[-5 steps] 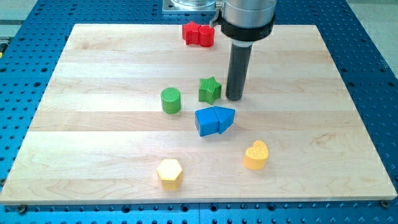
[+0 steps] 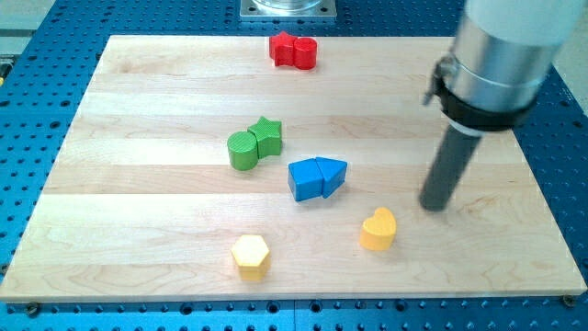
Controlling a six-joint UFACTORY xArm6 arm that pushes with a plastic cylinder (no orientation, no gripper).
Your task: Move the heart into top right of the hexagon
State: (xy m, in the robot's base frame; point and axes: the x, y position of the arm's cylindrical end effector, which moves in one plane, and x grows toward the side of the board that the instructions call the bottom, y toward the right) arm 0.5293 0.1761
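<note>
The yellow heart [image 2: 378,229] lies at the view's lower middle of the wooden board [image 2: 138,202]. The yellow hexagon [image 2: 250,256] lies to its left and a little lower, near the board's bottom edge. My tip [image 2: 434,206] rests on the board just right of the heart and slightly above it, apart from it. The rod rises from there to the arm at the view's top right.
A blue cube [image 2: 304,179] and a blue triangle [image 2: 333,175] touch, up and left of the heart. A green cylinder [image 2: 243,151] and green star [image 2: 267,136] touch further left. Two red blocks [image 2: 293,50] sit at the top edge.
My tip has moved from beside the green star to the right and down, ending beside the heart. The green star now sits further left, against the green cylinder.
</note>
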